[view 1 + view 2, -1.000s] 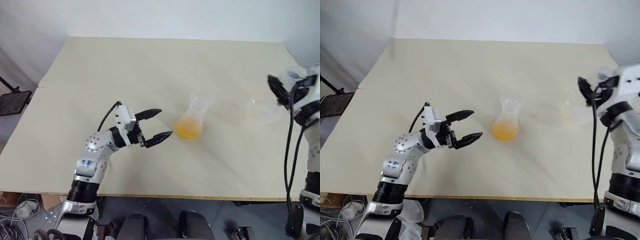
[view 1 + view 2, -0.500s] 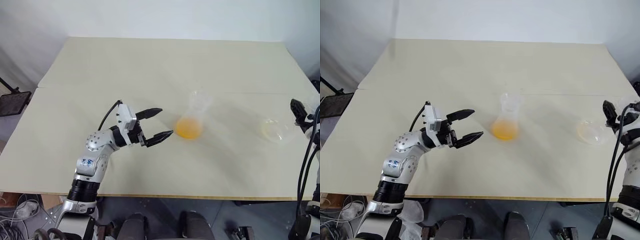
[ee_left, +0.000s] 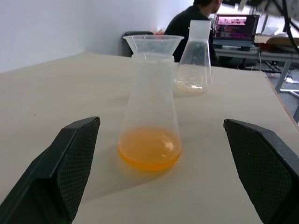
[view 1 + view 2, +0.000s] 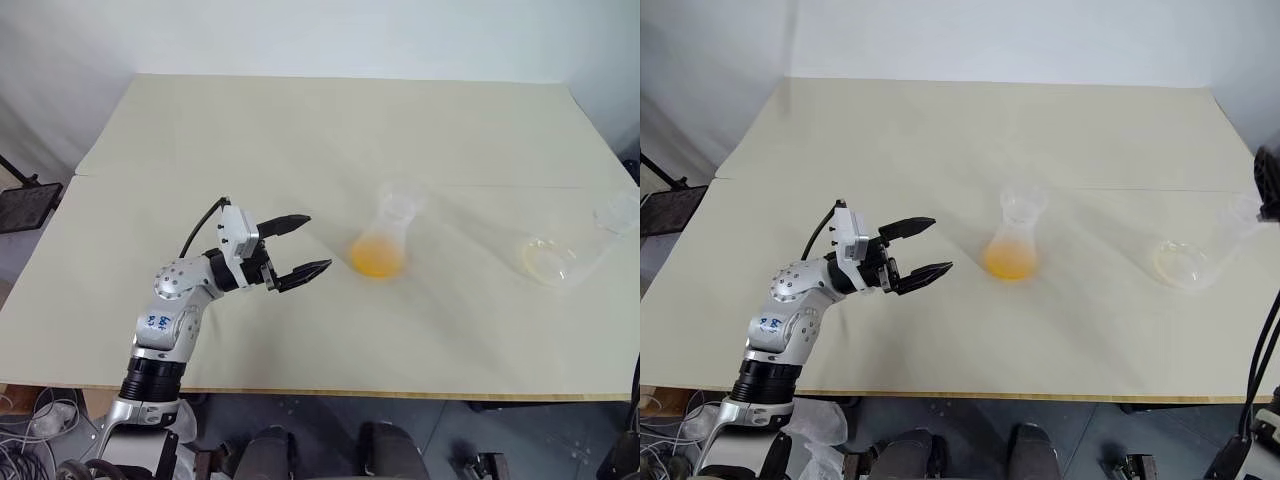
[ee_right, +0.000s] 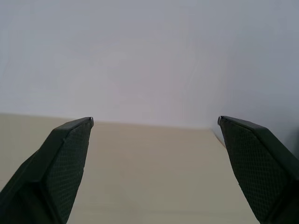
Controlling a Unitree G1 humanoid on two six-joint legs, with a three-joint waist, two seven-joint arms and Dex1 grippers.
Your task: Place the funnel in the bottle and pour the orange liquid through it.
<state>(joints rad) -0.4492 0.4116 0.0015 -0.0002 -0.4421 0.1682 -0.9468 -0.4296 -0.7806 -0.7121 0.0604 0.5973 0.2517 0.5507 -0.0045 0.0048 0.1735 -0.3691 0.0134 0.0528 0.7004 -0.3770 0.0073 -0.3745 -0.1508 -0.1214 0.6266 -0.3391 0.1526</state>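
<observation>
The bottle (image 4: 387, 238), a clear conical flask, stands upright mid-table with the orange liquid (image 4: 377, 257) pooled in its base. The clear funnel (image 3: 152, 44) sits in its neck. My left gripper (image 4: 318, 241) hovers just left of the bottle and points at it. It is open, and in the left wrist view the bottle stands ahead, between its fingers (image 3: 70, 163), untouched. My right gripper (image 5: 155, 118) is open with nothing between its fingers, raised and facing the far table edge and the wall.
A larger clear flask (image 4: 562, 253) stands upright near the table's right edge, with only a trace of liquid. Beyond the table, a person in dark clothes (image 3: 191, 23) sits at a desk with a laptop (image 3: 236, 25). A black stand (image 4: 25, 205) is off the left edge.
My right gripper opened, left the larger flask standing on the table, and pulled up and away to the right edge of the head views. The left gripper has barely moved.
</observation>
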